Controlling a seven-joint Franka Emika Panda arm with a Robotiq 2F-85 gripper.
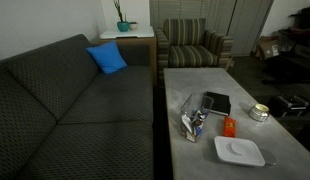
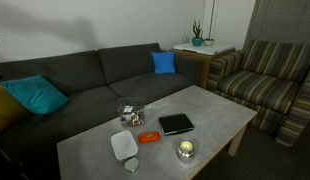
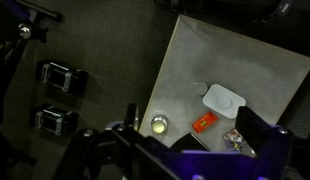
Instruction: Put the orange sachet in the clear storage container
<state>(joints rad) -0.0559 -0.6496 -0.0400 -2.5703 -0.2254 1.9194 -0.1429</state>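
Orange sachet (image 3: pixel 203 123) lies on the grey surface (image 3: pixel 195 50), lower centre of the wrist view, framed between the wide-open jaws, beside the clear storage container (image 3: pixel 235 138).

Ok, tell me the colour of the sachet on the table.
The sachet is bright orange-red; the wrist view shows it best.

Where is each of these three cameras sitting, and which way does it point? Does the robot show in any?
Exterior view: near one short end of the coffee table, looking along it to the striped armchair; no robot part recognisable.
Exterior view: across the table from the sofa, facing it; no robot part recognisable.
Wrist view: high above, looking down on the table; the open gripper frames the bottom edge.
Shared: all three show the orange sachet near the white tray.
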